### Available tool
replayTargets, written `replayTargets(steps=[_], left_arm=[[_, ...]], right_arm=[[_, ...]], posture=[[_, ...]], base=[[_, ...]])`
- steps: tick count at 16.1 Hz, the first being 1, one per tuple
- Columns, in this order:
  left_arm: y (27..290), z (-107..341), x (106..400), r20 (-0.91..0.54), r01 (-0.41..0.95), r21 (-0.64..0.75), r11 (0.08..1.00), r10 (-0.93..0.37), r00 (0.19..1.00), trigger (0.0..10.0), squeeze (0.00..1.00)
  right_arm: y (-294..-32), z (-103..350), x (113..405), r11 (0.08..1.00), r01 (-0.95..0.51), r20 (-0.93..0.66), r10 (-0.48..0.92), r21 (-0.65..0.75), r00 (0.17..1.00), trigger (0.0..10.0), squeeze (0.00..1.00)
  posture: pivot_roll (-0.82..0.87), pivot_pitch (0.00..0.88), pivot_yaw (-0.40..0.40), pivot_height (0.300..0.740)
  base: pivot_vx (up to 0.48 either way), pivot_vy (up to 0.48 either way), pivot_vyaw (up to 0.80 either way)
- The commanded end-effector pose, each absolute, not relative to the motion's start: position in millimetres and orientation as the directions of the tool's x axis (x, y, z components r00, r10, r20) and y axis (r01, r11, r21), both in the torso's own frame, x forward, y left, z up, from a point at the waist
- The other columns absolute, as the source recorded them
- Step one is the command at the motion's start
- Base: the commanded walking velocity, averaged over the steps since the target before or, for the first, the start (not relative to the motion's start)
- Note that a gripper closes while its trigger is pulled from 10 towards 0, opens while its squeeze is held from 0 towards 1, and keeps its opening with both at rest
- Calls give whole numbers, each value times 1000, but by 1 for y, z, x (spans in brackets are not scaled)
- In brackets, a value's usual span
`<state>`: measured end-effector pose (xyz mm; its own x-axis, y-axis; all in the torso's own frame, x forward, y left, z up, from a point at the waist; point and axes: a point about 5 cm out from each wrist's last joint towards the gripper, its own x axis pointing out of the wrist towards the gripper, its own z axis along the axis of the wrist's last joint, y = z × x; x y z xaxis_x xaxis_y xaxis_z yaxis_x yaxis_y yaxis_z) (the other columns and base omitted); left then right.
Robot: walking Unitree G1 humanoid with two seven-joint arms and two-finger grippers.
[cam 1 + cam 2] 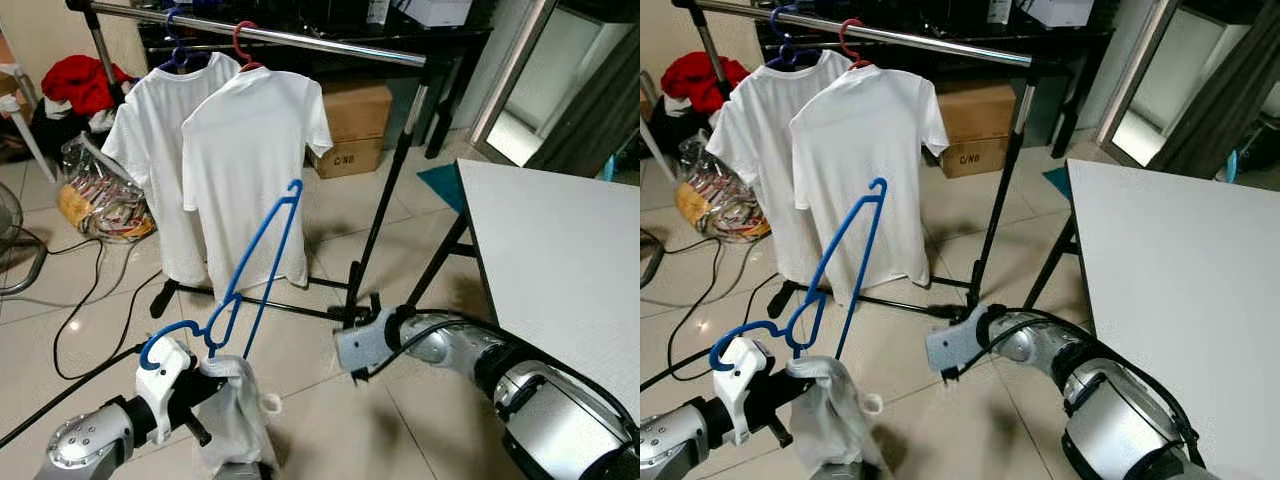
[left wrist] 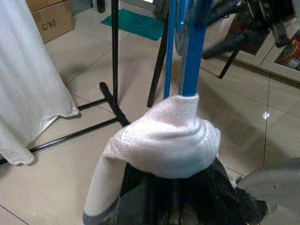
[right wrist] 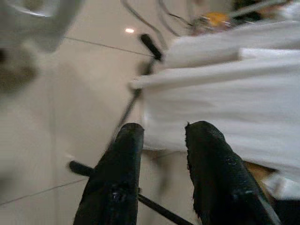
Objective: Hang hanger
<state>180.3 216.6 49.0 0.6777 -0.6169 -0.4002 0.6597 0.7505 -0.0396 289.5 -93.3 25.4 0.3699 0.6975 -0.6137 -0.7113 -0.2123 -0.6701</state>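
One blue hanger (image 1: 250, 275) with a white cloth (image 1: 235, 410) is being gripped by the left tool (image 1: 205, 385), below the rail (image 1: 300, 38); the right tool (image 3: 161, 154) is being held parted, empty.

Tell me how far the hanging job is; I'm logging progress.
Done: two white T-shirts already hang on the rail. In hand: the left gripper holds a blue hanger with a white cloth below the rail. Left: hooking it on. The right gripper is open, empty.
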Motion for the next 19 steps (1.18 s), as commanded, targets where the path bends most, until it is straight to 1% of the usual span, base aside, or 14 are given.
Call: replayTargets(steps=[1,2,3,4,5,7,9,11,13,15,17,19], left_arm=[[217,55,183,-379,663,-6,749,-615,691,10000,0],[219,55,181,-390,663,9,749,-608,692,10000,0],[221,55,181,-396,663,22,748,-603,693,10000,0],[226,62,185,-396,665,61,744,-593,701,10000,0],[228,66,188,-390,664,79,743,-590,707,10000,0],[230,79,197,-379,685,133,716,-602,703,10000,0],[230,83,201,-382,703,154,695,-614,691,10000,0],[225,93,209,-396,752,195,630,-650,648,10000,0],[223,98,213,-405,775,212,595,-668,624,10000,0],[223,104,217,-418,793,235,562,-679,604,10000,0],[227,109,226,-432,797,275,538,-671,602,10000,0],[226,115,233,-426,800,296,522,-677,600,10000,0]], right_arm=[[-106,18,282,-238,-765,-670,673,-598,314,10000,0],[-115,10,270,-256,-839,-719,663,-480,209,10000,0],[-119,7,266,-262,-861,-733,658,-435,171,10000,0],[-124,-1,257,-279,-889,-763,637,-362,111,10000,0],[-125,-3,254,-281,-897,-770,632,-340,94,10000,0],[-118,-6,251,-275,-899,-759,645,-341,91,10000,0],[-113,-5,251,-290,-890,-753,653,-352,85,10000,0],[-96,-5,248,-343,-847,-735,673,-407,81,10000,0],[-87,-4,248,-363,-818,-720,689,-446,87,10000,0],[-74,0,247,-359,-774,-669,735,-522,110,10000,0],[-65,4,247,-325,-730,-605,781,-602,151,10000,0],[-63,5,248,-307,-717,-586,791,-626,173,10000,0]], posture=[[173,0,-75,740],[173,0,-79,740],[171,0,-83,740],[171,0,-83,740],[168,0,-85,740],[164,0,-88,740],[164,0,-87,740],[169,0,-87,740],[173,0,-86,740],[171,0,-84,740],[169,0,-84,740],[165,0,-85,740]], base=[[0,0,0],[0,0,0],[0,0,0],[0,0,0],[0,0,0],[0,0,0],[0,0,0],[0,0,0],[0,0,0],[0,0,0],[0,0,0],[0,0,0]])
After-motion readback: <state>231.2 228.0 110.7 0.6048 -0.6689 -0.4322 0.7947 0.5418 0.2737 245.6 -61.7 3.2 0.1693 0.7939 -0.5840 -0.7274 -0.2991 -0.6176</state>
